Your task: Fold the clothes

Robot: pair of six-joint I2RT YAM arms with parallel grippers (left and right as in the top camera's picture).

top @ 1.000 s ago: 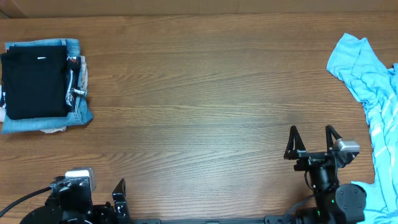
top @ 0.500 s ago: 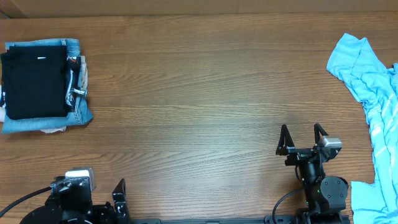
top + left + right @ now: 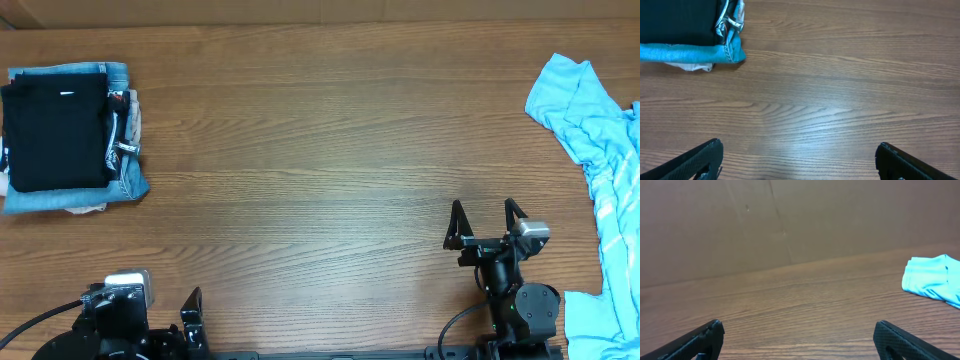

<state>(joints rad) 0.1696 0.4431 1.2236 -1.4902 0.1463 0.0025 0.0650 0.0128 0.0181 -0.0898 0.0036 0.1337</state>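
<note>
The clothes, a plain black T-shirt (image 3: 55,135) with a small white neck label, lie folded on top of a stack at the far left of the table. The shirt's lower edge shows in the left wrist view (image 3: 680,20). My left gripper (image 3: 799,150) is open over bare wood near the table's front left, well short of the stack. Near the front right, my right gripper (image 3: 483,208) is open too, its fingers spread wide in the right wrist view (image 3: 799,326) with nothing between them.
Under the black shirt lies a light blue denim piece (image 3: 120,185) and a black garment with white lettering (image 3: 118,125). A crumpled light blue shirt (image 3: 600,130) lies along the right edge, also in the right wrist view (image 3: 932,280). A brown wall (image 3: 790,220) backs the wooden table (image 3: 320,150).
The right gripper shifted a little to the left about a second ago and has stayed still since. The left arm and the clothes have not moved.
</note>
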